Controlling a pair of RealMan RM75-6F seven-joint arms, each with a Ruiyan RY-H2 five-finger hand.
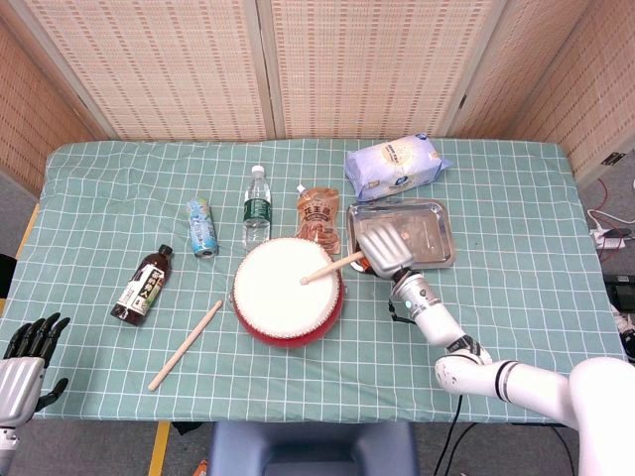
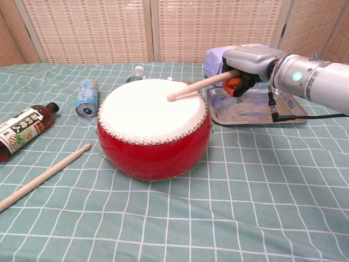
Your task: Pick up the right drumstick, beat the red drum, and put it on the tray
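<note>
Gripping the right drumstick [image 2: 197, 87], your right hand [image 2: 246, 63] sets its tip on the red drum [image 2: 154, 131].
Beside the drum sits the tray [image 1: 435, 234]; your left hand [image 1: 28, 353] hangs open, off the table's corner.

Drum [image 1: 288, 291] left of tray [image 1: 434, 238], spare stick [image 1: 186, 345] further left

Bright, even indoor light, soft shadows, both views sharp

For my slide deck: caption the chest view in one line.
Right hand holds a light wooden drumstick, tip down on the white skin of the round red drum, beside a metal tray.
</note>
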